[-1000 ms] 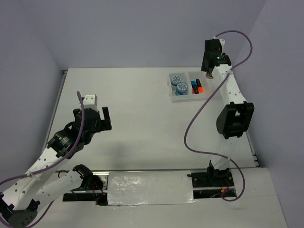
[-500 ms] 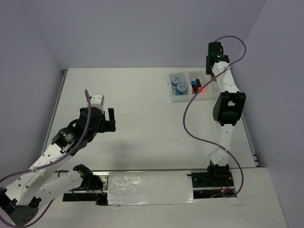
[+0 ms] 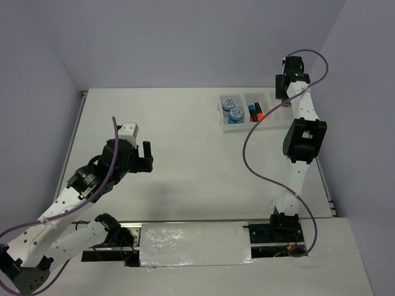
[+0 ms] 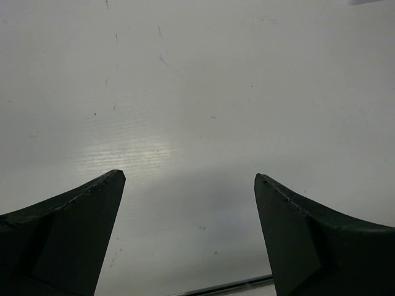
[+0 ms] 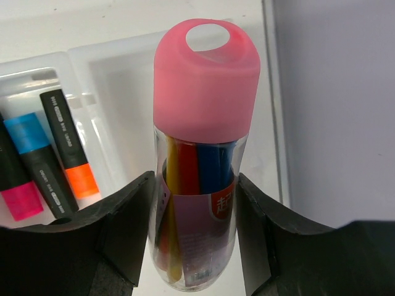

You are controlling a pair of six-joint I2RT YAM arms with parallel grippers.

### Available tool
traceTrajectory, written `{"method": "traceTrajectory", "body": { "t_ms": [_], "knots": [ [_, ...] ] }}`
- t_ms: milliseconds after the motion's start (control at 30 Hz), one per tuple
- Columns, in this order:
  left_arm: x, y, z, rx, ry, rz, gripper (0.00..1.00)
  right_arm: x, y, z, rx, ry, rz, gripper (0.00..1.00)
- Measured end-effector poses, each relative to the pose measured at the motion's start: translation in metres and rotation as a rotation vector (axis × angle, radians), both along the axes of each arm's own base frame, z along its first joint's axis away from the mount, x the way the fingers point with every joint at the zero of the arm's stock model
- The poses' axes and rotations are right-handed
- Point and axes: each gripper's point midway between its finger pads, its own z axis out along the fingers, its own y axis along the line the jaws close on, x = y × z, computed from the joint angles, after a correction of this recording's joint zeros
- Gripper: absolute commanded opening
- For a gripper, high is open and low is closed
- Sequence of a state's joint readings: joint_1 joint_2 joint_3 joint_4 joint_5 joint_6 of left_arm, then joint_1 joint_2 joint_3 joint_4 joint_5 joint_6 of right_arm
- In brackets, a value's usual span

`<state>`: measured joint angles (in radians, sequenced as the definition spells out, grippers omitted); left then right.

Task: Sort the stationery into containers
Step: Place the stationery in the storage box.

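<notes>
right gripper point(image 5: 194, 179): i grip the pink-capped oblong item point(image 5: 207, 92) over the tray's point(image 5: 123, 44) bare compartment; highlighters point(image 5: 68, 148) lie left, kinds apart.
left gripper point(image 4: 188, 179): jaws wide, nothing between, out of the way.

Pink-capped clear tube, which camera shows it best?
Right wrist: the pink-capped clear tube fills the frame, gripped by the right tool. Top view hides it behind the right arm; left wrist shows only table.
</notes>
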<state>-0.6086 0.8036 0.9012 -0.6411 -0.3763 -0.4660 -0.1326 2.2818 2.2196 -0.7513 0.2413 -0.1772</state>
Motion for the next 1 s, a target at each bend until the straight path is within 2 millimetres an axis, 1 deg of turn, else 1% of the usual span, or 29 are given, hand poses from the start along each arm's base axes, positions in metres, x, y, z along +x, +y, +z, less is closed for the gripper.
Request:
{"method": "traceTrajectory", "body": {
  "t_ms": [33, 133, 267, 333, 367, 400, 667, 733, 800, 867, 1000],
  "knots": [
    [0.0, -0.001, 0.0, -0.001, 0.002, -0.003, 0.99, 0.0, 0.002, -0.002, 0.004, 0.002, 0.005, 0.38],
    [0.0, -0.001, 0.0, -0.002, 0.003, -0.01, 0.99, 0.001, 0.005, -0.009, 0.008, 0.012, 0.012, 0.37],
    [0.0, -0.002, 0.0, 0.003, -0.003, -0.02, 0.99, 0.002, 0.003, -0.014, 0.007, 0.015, 0.008, 0.39],
    [0.0, -0.002, 0.0, 0.004, -0.002, -0.021, 0.99, 0.002, 0.001, -0.014, 0.01, 0.013, 0.0, 0.43],
    [0.0, -0.002, 0.0, 0.005, -0.002, -0.021, 0.99, 0.002, -0.001, -0.014, 0.01, 0.011, -0.004, 0.47],
    [0.001, -0.002, 0.0, 0.006, 0.0, -0.021, 0.99, 0.003, -0.003, -0.014, 0.011, 0.006, -0.009, 0.49],
    [0.001, -0.003, -0.004, 0.012, 0.008, -0.022, 0.99, 0.001, -0.009, -0.019, 0.017, 0.008, -0.042, 0.6],
    [0.002, -0.004, -0.003, 0.009, 0.007, -0.025, 0.99, 0.001, -0.009, -0.022, 0.02, 0.013, -0.045, 0.67],
    [0.001, -0.005, -0.004, 0.006, 0.009, -0.03, 0.99, 0.001, -0.009, -0.026, 0.023, 0.018, -0.046, 0.68],
    [0.001, -0.006, -0.004, 0.003, 0.011, -0.038, 0.99, 0.001, -0.009, -0.028, 0.027, 0.019, -0.05, 0.72],
    [0.0, -0.007, -0.004, 0.0, 0.014, -0.043, 0.99, 0.001, -0.008, -0.028, 0.032, 0.016, -0.055, 0.73]
  ]
}}
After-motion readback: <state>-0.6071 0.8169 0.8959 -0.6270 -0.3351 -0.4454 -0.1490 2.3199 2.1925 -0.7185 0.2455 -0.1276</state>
